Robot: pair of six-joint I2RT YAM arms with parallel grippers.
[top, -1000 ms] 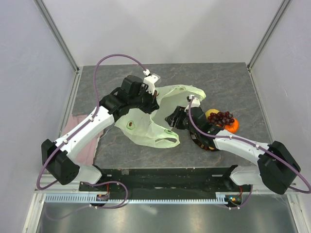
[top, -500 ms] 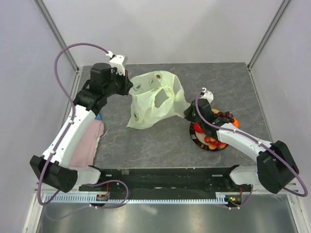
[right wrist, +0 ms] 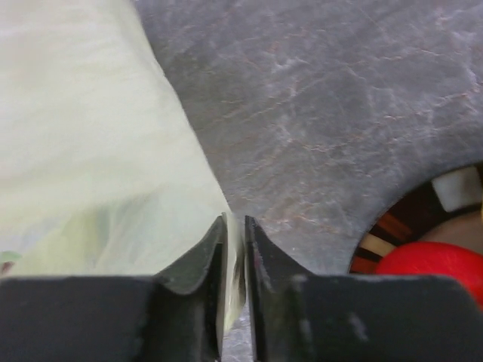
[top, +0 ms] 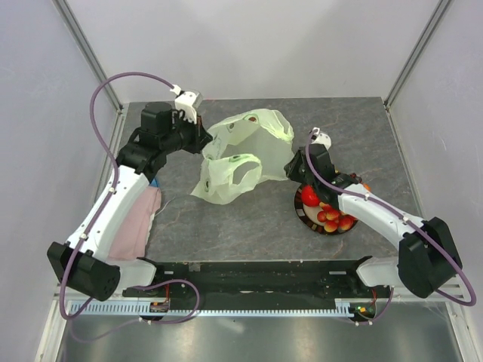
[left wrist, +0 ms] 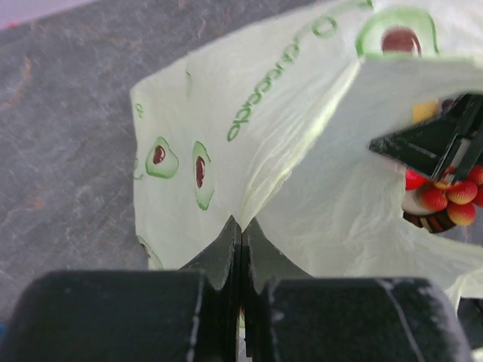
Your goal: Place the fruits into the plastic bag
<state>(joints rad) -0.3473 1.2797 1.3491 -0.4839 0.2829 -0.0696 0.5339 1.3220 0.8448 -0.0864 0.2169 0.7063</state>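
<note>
The pale yellow-green plastic bag (top: 243, 148) hangs stretched between my two grippers above the table. My left gripper (top: 202, 140) is shut on its left edge; in the left wrist view the jaws (left wrist: 241, 223) pinch the bag (left wrist: 264, 128). My right gripper (top: 291, 167) is shut on its right edge (right wrist: 235, 225), with the bag (right wrist: 98, 143) to its left. The red apple (top: 309, 197) and several small red-yellow fruits (top: 333, 217) lie on the plate (top: 300, 213) under my right arm. A sliver of the orange (top: 366, 186) shows. Grapes and lemon are mostly hidden.
A pink cloth (top: 134, 220) lies at the table's left edge under my left arm. One loop handle droops toward the table front. The apple (right wrist: 430, 265) and plate rim (right wrist: 381, 240) show at the lower right of the right wrist view.
The bag has been lifted off the table and spread between both grippers. My left arm swung back and left; my right gripper moved back. One handle still droops.
</note>
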